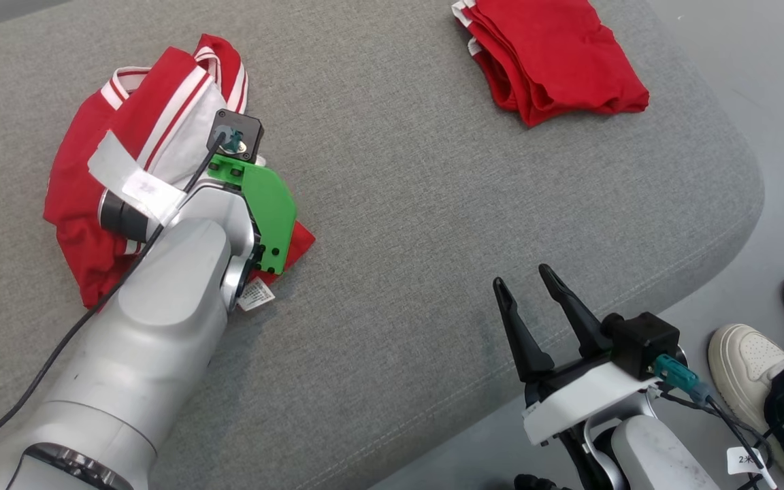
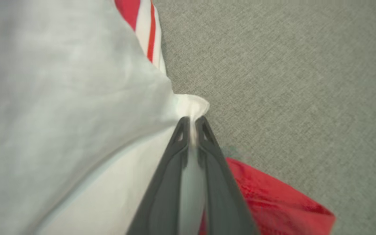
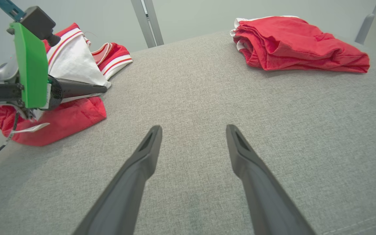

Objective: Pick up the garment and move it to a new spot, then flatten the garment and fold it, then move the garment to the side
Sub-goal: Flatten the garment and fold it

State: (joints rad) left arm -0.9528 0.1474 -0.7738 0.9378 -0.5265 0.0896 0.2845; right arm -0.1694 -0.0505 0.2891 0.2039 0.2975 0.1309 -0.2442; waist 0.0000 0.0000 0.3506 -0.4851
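The garment (image 1: 79,204) is a crumpled red piece with white panels and red-white striped trim, lying at the left of the grey cushioned surface (image 1: 399,204). In the left wrist view my left gripper (image 2: 192,122) is shut on a fold of the garment's white cloth (image 2: 77,98), pinched between the fingertips. The right wrist view shows the left gripper (image 3: 100,88) low at the white edge of the garment (image 3: 73,62). My right gripper (image 1: 523,275) stands open near the front edge, with nothing between its fingers (image 3: 193,128).
A second red garment (image 1: 555,54), folded, lies at the far right of the surface (image 3: 299,42). The surface's rounded edge (image 1: 746,204) drops to the floor at the right. A person's pale shoes (image 1: 746,361) stand beside my right arm.
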